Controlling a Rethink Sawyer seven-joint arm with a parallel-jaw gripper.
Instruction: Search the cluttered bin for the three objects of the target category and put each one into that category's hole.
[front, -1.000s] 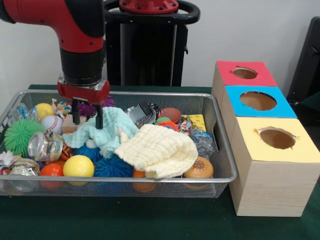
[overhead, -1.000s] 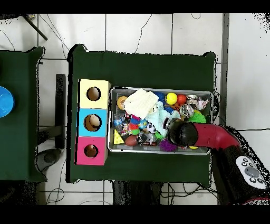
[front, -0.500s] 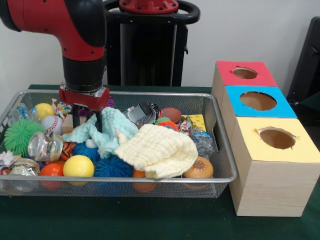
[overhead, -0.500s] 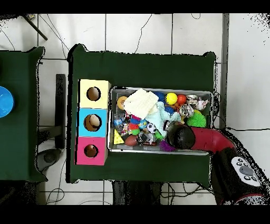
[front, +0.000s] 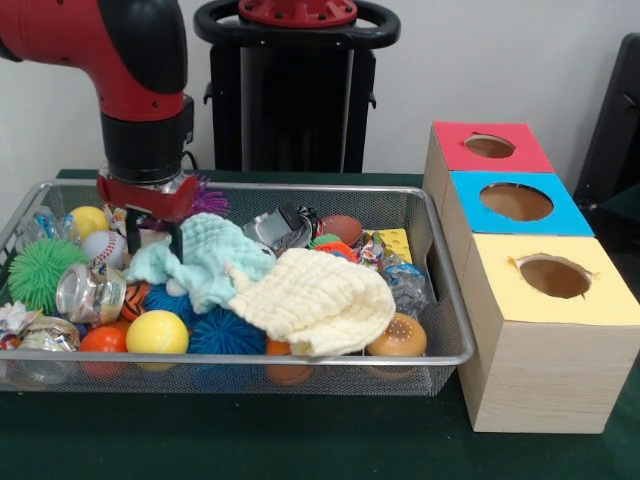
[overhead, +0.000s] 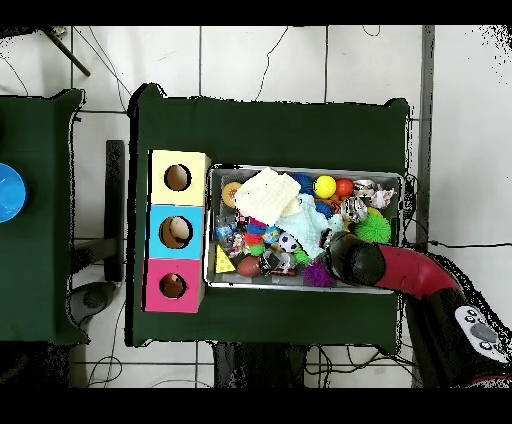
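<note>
Plain white wall (front: 480, 60) behind, evenly lit. Dark chair (front: 615, 120) at right edge, near wall. Table under green cloth (front: 300, 440). Overhead: floor of pale tiles (overhead: 260, 60) with dark grout lines, thin cables (overhead: 265, 70) trailing across them. Second green table (overhead: 35, 220) at left, well apart from first, blue dish (overhead: 8, 192) on its left edge. Dark bar (overhead: 115, 210) on floor between tables.

The red and black arm points its wrist straight down, its gripper (front: 153, 238) hanging with two dark fingers (front: 176, 240) fully parted, holding nothing.
</note>
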